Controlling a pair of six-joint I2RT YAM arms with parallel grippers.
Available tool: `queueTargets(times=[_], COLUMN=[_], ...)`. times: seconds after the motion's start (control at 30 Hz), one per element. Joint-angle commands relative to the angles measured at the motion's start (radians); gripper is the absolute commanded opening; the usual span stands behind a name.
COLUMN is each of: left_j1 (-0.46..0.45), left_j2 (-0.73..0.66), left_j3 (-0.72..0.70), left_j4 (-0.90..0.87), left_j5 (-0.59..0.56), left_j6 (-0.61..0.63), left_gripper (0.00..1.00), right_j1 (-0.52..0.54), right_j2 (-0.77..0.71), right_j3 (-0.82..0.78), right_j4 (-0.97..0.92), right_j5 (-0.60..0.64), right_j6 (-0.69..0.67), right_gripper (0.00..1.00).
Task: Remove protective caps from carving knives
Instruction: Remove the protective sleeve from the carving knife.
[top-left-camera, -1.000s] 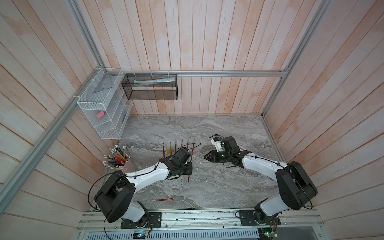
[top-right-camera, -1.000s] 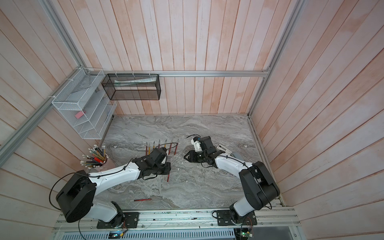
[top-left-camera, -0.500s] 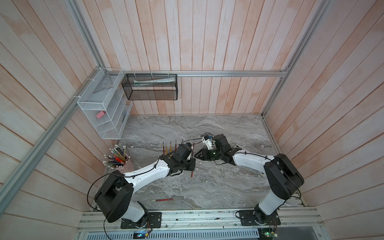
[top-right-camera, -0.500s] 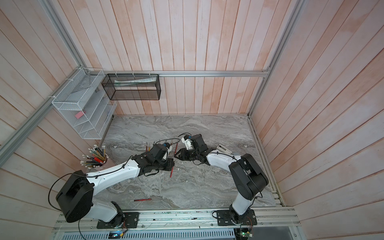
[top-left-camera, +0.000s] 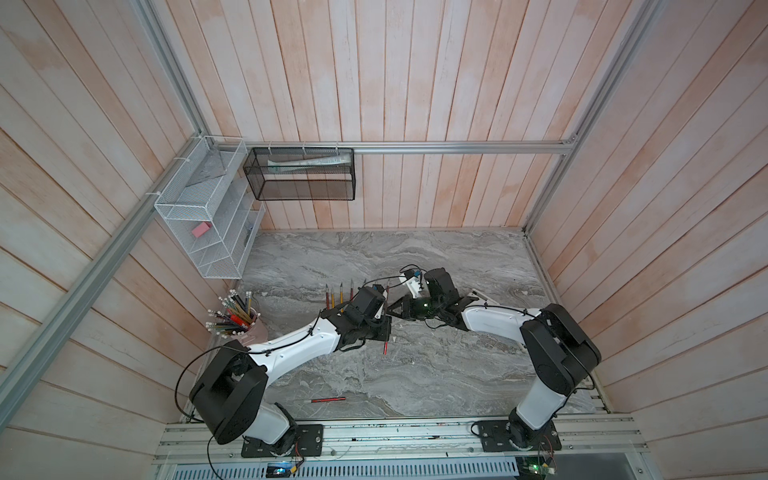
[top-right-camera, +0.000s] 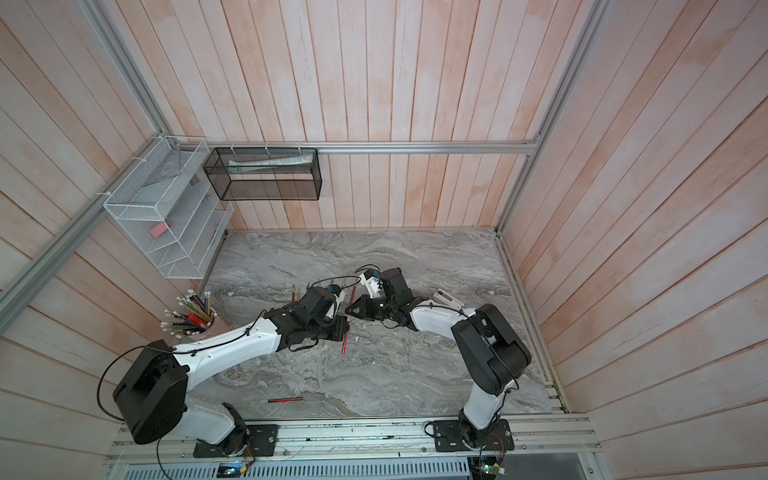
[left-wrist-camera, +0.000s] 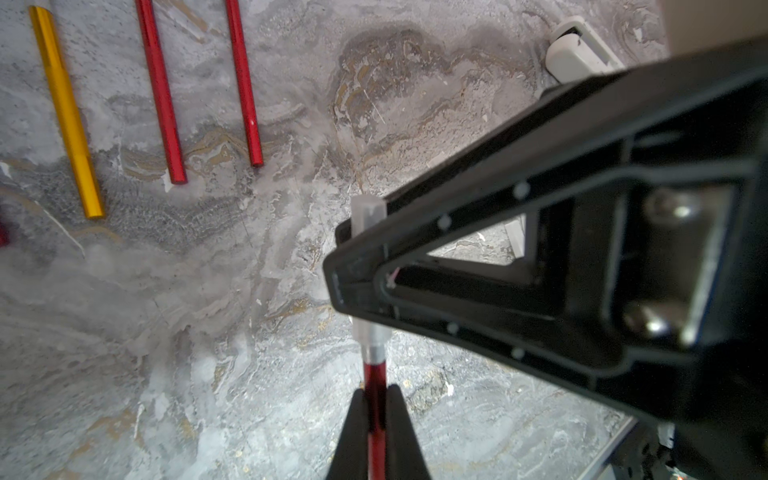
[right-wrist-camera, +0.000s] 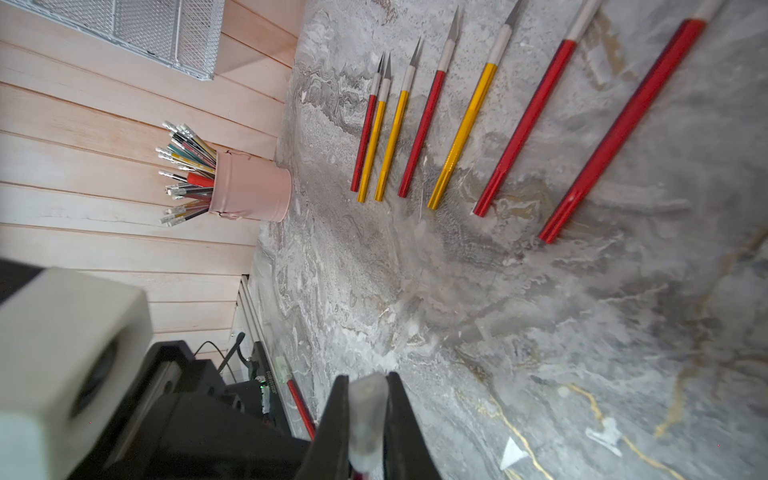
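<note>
Closing in over last second, right arm (top-left-camera: 490, 320) met left arm (top-left-camera: 299, 345) above grey marble tabletop (top-left-camera: 415, 374). Left gripper (left-wrist-camera: 376, 390) stayed clenched on red-handled carving knife (left-wrist-camera: 374, 370), held off table. Right gripper (right-wrist-camera: 366, 378) had just clamped onto whitish translucent plastic cap (right-wrist-camera: 365, 415) at blade end. Cap still seated; pull-apart looked next.
</note>
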Motion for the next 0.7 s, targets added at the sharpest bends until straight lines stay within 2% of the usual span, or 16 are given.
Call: queueTargets(times=[0.0,0.23,0.4,0.67], left_j1=[0.0,0.0,0.0,0.0], left_j2=[0.01,0.009,0.016,0.064], left_j3=[0.034,0.023,0.008,-0.008], left_j4=[0.007,0.008,0.018,0.039], left_j5=[0.017,0.02,0.032,0.059], left_j6=[0.022,0.021,0.014,0.008], left_gripper=[0.0,0.0,0.0,0.0], right_j1=[0.005,-0.017,-0.074,-0.143], right_j2=[0.015,0.03,0.032,0.05], right_j3=[0.002,0.037,0.08,0.198], right_j4=[0.04,0.019,-0.008,-0.118], right_j5=[-0.021,-0.025,-0.019,0.026], right_j6=[0.015,0.012,0.003,-0.071], right_gripper=[0.0,0.0,0.0,0.0])
